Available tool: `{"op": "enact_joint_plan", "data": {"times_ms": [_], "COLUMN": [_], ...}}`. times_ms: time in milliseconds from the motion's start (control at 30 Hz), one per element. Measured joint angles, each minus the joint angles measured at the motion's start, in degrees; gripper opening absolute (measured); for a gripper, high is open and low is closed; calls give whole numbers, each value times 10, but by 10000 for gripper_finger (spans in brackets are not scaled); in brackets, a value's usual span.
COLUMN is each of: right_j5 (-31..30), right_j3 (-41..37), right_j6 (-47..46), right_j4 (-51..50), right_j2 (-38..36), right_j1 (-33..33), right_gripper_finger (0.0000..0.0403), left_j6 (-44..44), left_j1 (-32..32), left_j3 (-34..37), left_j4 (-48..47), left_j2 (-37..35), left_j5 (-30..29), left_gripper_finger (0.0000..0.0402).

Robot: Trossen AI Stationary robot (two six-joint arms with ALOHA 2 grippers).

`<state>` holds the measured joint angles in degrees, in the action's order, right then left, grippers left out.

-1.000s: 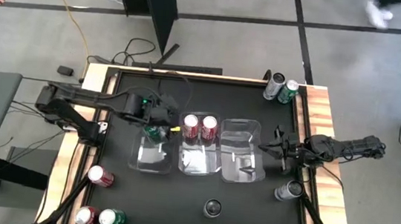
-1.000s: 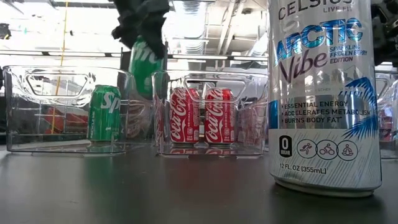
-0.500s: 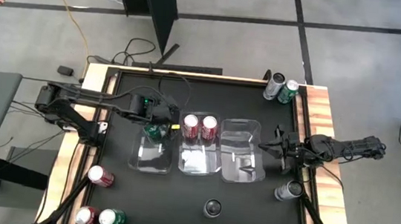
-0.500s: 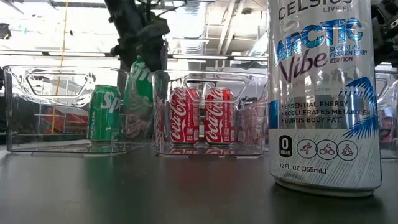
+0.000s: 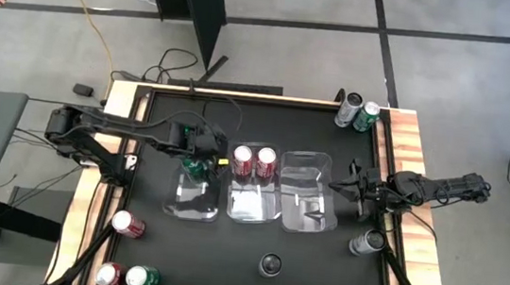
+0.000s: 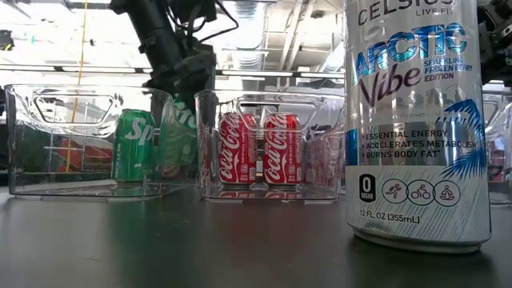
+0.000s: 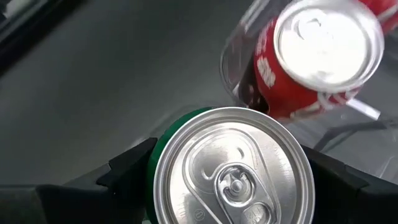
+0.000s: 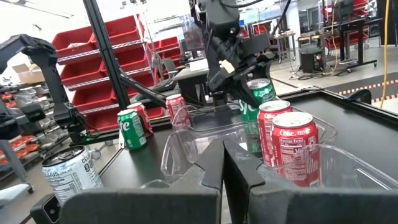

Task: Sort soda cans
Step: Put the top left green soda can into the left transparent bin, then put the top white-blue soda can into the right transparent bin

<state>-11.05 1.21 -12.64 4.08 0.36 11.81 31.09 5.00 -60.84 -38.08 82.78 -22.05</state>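
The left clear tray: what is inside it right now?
The left clear tray holds two green cans: one standing free, the other lowered in by the left gripper, shut on it. The gripper holds that can by its sides.

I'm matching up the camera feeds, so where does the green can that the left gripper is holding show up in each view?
High view: the green can sits under the left gripper, at the far end of the left tray.
Low view: inside that tray, beside a second green can, at.
Left wrist view: silver top fills the bottom centre.
Right wrist view: behind the two red cans.
Shared landmark: the two red cans.
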Motion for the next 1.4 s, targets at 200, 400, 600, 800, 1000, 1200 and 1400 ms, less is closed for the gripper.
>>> {"op": "enact_joint_plan", "data": {"times_ms": [200, 400, 600, 800, 1000, 1200, 1400], "right_j5": [0, 0, 0, 0, 0, 0, 0], "right_j3": [0, 0, 0, 0, 0, 0, 0], "right_j6": [0, 0, -1, -6, -6, -6, -6], "right_j4": [1, 2, 2, 2, 2, 2, 1], "right_j2": [0, 0, 0, 0, 0, 0, 0], "right_j1": [0, 0, 0, 0, 0, 0, 0], "right_gripper_finger": [29, 29, 29, 29, 29, 29, 29], "left_j6": [7, 2, 0, 0, -5, -23, -48], "left_j1": [3, 3, 3, 8, 11, 11, 11], "left_j3": [21, 22, 22, 21, 21, 21, -6], "left_j4": [8, 21, 19, 21, 21, 32, 28], "left_j2": [0, 0, 0, 0, 0, -3, -10], "left_j5": [8, 9, 9, 3, 3, 2, -4], "left_gripper_finger": [303, 303, 328, 340, 343, 344, 345]}}
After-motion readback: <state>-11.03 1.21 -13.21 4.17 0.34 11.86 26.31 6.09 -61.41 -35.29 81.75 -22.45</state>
